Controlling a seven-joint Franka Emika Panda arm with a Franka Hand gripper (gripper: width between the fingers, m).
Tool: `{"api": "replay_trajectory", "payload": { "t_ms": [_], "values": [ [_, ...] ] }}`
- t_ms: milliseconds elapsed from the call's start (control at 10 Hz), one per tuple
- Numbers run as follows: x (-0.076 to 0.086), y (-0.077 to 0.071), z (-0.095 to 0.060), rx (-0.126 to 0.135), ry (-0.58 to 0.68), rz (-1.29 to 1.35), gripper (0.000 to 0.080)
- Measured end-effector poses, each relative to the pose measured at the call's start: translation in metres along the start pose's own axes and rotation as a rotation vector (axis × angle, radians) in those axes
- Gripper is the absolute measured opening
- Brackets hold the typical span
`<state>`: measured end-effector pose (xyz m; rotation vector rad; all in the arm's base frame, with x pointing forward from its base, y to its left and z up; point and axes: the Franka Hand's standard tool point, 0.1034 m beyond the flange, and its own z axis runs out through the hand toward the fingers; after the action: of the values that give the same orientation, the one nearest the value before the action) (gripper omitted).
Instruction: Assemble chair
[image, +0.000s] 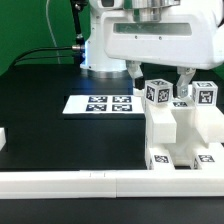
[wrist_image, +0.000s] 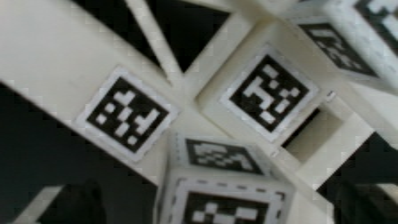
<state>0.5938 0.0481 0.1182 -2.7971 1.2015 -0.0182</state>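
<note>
While the gripper (image: 159, 76) hangs over the half-built chair (image: 180, 128), its two fingers (image: 134, 72) stand spread wide apart on either side of the left tagged top block, with nothing held between them. That chair sits on the black table (image: 60, 140) toward the exterior view's right, pressed up against the long white border rail (image: 90, 182), and the marker board (image: 101, 103) lies flat just beside it on its left. Up close, the wrist view shows blurred white chair panels (wrist_image: 267, 100) and blocks carrying square tags.
</note>
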Motion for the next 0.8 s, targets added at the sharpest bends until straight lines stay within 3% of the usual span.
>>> {"api": "replay_trajectory", "payload": {
  "t_ms": [200,300,800],
  "values": [
    [0.0002,-0.0030,-0.0021,-0.043,0.028,-0.427,0.0649],
    [-0.0012,-0.0064,-0.0022,-0.047,0.026,-0.608,0.0649],
    [0.0021,-0.0044,-0.0046,-0.075,0.023,-0.990,0.0649]
  ]
}}
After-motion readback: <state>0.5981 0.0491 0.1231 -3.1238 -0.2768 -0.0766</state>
